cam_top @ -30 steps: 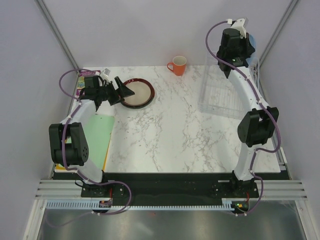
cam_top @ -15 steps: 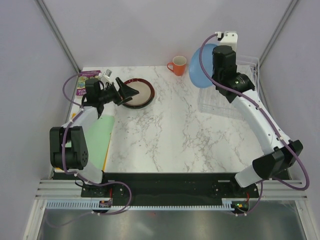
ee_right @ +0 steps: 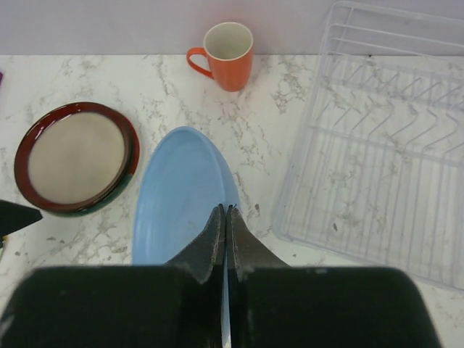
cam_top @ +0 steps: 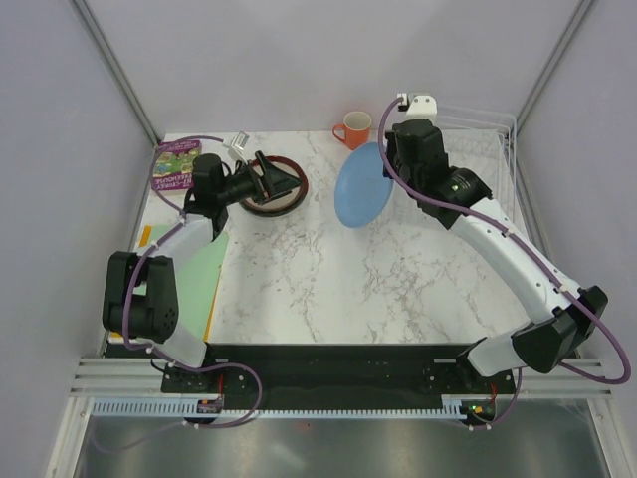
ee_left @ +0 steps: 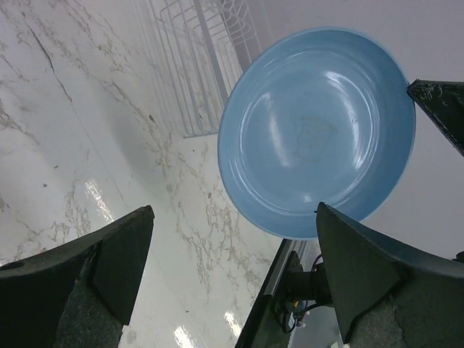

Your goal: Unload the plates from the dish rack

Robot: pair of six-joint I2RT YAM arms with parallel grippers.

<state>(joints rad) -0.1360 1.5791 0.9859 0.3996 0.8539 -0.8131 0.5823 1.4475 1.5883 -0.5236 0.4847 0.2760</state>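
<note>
My right gripper [ee_right: 226, 210] is shut on the rim of the light blue plate [cam_top: 360, 185], holding it on edge above the table middle, left of the white wire dish rack [cam_top: 468, 159]. The blue plate also shows in the right wrist view [ee_right: 177, 196] and the left wrist view [ee_left: 315, 130]. The rack [ee_right: 377, 145] looks empty. A cream plate with dark red-brown rim [cam_top: 284, 191] lies flat at the back left, also in the right wrist view [ee_right: 76, 156]. My left gripper [cam_top: 277, 179] is open over that plate, its fingers [ee_left: 109, 254] wide apart and empty.
An orange mug [cam_top: 352, 129] stands at the back centre, behind the blue plate. A green mat [cam_top: 194, 269] and a colourful booklet [cam_top: 174, 162] lie along the left edge. Grey walls close in both sides.
My right arm has swung left and down from the rack, carrying the blue plate over the table middle. My left gripper has moved right, over the red-rimmed plate.
</note>
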